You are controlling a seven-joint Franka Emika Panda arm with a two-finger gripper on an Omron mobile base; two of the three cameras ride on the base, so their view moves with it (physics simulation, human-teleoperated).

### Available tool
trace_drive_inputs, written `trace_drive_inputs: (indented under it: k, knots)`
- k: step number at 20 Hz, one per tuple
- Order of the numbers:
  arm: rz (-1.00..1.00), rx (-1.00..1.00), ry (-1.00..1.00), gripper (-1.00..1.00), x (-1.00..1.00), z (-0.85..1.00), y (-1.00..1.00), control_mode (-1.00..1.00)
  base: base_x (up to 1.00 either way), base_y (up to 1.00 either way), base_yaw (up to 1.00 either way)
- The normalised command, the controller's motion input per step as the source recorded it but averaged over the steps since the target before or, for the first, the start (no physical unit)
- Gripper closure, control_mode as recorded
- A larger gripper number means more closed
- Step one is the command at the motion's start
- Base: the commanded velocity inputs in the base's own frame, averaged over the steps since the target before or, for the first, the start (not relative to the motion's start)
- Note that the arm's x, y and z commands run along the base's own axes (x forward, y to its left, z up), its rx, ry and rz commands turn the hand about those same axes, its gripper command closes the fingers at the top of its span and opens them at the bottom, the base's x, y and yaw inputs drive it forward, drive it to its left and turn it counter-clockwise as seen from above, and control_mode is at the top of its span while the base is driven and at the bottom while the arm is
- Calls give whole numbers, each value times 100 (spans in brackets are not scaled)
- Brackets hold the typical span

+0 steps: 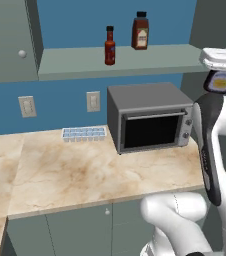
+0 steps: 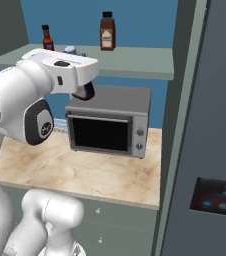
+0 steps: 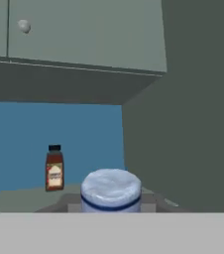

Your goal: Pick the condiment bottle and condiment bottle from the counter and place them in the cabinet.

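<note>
In the left base view, the gripper (image 1: 220, 75) at the upper right has its jaws clenched on a bottle (image 1: 219, 82), raised level with the shelf (image 1: 150, 59) for placing. In the right base view it hangs at upper left above the oven (image 2: 110, 120) (two bottles already stand on the shelf). In the hand view its pale cap (image 3: 111, 191) sits at bottom centre, facing the shelf.

My arm is raised high, elbow bent, wrist level with the shelf. My gripper (image 3: 111, 198) is clamped tight, fingers either side of a capped bottle.
</note>
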Motion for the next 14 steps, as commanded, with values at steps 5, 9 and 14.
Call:
trace_drive_inputs:
  k: [5, 9, 14]
  knots:
    - [-1, 0, -5, 100, 39, 47, 49, -100, 0, 0, 0]
    - [0, -3, 12, 100, 66, 31, 41, -100, 0, 0, 0]
    - [0, -5, 21, 100, 74, 26, 31, -100, 0, 0, 0]
